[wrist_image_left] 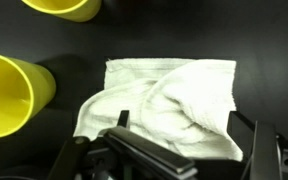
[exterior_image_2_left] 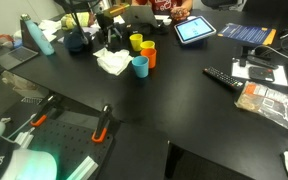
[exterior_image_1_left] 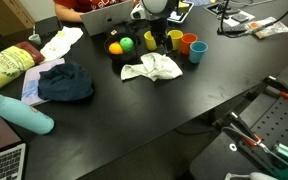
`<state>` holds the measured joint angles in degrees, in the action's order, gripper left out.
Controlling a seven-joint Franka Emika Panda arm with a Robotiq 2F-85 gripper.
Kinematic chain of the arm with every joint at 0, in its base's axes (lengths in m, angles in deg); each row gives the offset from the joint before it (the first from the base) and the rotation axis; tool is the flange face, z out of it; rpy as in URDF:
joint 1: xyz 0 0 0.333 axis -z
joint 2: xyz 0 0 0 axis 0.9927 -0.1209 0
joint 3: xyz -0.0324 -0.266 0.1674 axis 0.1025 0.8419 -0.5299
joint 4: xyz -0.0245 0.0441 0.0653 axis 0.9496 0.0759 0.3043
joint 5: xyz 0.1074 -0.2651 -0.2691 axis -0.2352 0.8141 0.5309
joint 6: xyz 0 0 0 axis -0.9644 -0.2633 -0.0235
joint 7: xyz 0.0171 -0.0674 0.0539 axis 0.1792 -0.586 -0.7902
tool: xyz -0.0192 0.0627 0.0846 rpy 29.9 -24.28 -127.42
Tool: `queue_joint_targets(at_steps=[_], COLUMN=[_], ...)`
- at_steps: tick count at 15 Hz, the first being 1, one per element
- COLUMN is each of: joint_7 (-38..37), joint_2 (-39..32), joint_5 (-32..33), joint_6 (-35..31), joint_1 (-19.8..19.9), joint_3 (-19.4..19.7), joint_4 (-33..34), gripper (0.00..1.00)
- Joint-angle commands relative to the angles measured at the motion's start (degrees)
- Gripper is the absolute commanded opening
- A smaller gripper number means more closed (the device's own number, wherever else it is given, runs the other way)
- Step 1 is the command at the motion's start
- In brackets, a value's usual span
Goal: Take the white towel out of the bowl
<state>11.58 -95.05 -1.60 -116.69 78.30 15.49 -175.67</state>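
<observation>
spread wide at the bottom of the wrist view, the gripper (wrist_image_left: 174,160) hangs empty over the white towel (wrist_image_left: 174,100), which lies rumpled at frame centre beside two yellow cups (wrist_image_left: 9,95); the bowl rim shows in an outside view, so the towel is clearly out.

White towel (exterior_image_2_left: 112,62) lies crumpled on the black table (exterior_image_2_left: 174,110), near the blue cup (exterior_image_2_left: 140,66); orange cup (exterior_image_2_left: 148,54) and yellow cup (exterior_image_2_left: 136,42) sit just behind it. Dark blue cloth (exterior_image_2_left: 76,42) and teal bottle (exterior_image_2_left: 39,38) far left; tablet (exterior_image_2_left: 195,31) behind, remote (exterior_image_2_left: 225,78) and papers at right.
</observation>
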Motion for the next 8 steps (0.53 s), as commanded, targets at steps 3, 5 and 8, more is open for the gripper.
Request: queue_joint_targets(at_steps=[3, 5, 8], joint_7=[8.5, 6.5, 6.7], joint_2=[11.3, 8.2, 8.6], joint_5=[-1.4, -0.7, -0.7], joint_6=[0.3, 0.8, 0.9], joint_1=[3.1, 1.7, 1.6], joint_3=[-4.8, -3.5, -3.5], joint_4=[-10.6, -7.5, -8.0], gripper=[1.0, 1.0, 1.0])
